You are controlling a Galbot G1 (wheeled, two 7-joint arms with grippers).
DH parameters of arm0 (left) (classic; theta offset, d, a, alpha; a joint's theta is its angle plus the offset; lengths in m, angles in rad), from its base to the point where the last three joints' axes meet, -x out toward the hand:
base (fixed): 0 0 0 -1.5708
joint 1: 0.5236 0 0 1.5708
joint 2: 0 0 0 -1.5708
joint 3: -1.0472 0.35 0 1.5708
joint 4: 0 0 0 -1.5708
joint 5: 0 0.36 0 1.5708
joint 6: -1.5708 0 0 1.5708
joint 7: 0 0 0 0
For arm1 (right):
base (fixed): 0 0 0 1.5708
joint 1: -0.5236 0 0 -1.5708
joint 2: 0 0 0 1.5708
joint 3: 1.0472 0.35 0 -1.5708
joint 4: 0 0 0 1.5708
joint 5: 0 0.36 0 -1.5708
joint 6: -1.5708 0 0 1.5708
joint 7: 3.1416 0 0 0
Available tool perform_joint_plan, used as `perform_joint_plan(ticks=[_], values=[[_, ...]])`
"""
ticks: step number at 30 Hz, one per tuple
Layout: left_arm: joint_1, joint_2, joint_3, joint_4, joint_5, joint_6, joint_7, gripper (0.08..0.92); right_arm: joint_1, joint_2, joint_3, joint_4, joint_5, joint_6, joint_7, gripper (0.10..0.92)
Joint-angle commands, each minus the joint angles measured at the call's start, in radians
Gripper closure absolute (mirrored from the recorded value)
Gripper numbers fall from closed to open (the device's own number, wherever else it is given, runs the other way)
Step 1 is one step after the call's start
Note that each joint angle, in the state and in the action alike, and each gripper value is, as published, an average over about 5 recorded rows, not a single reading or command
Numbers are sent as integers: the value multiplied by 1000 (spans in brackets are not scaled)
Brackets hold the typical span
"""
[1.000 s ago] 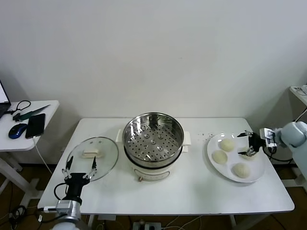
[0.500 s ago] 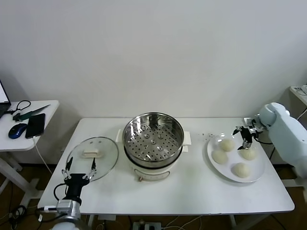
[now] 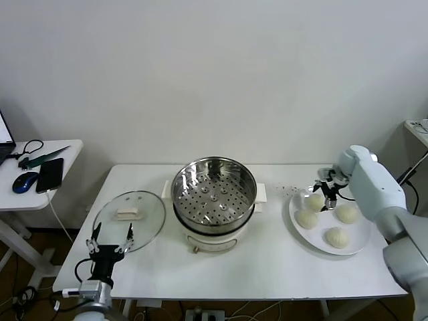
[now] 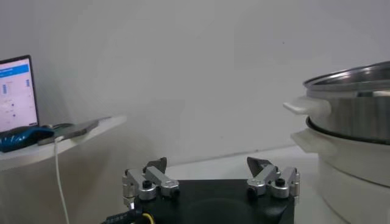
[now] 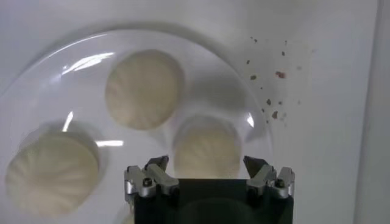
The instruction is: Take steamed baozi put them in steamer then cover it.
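White surface [image 3: 267, 267] against a pale wall. Right pincer [image 3: 326, 192] spread wide, empty, poised over the near-steamer edge of the plate [image 3: 361, 242], directly above one of four steamed baozi [image 5: 206, 149]. Steamer [image 3: 214, 200] at centre, uncovered, basket empty. Cover [image 3: 128, 221] flat beside it. Left pincer [image 3: 111, 235] wide open, empty, at front edge.

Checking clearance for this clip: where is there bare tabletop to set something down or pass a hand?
Bare stretches: the front strip of the table below the steamer, and the gap between steamer and plate. Crowded: the plate, four baozi with the right hand open above them; the lid fills the left end by the left hand.
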Motion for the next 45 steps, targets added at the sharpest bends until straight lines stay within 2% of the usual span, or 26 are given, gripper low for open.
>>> perform_joint_plan(ticks=[1, 12, 20, 26, 31, 37, 40, 45], values=[[0, -2, 1, 3, 3, 0, 1, 177, 10, 46, 59, -58, -123, 16, 35, 203], [6, -5, 2, 5, 8, -5, 2, 177, 11, 57, 86, -69, -143, 14, 43, 211], [12, -7, -1, 0, 8, -7, 2, 177, 15, 56, 99, -72, -152, 16, 33, 300], [16, -8, -4, -2, 9, -7, 2, 177, 26, 39, 83, -47, -124, 41, 12, 335], [26, -8, -9, -9, 9, -8, 2, 177, 57, -36, -98, 91, 83, 80, -59, 338], [43, -8, -13, -24, 8, -11, 2, 177, 179, -162, -422, 386, 382, 84, -138, 338], [47, -8, -14, -30, 8, -10, 2, 177, 274, -180, -539, 490, 469, 88, -156, 338], [53, -15, -9, -38, 12, -9, 2, 177, 423, -134, -675, 574, 554, 122, -180, 333]])
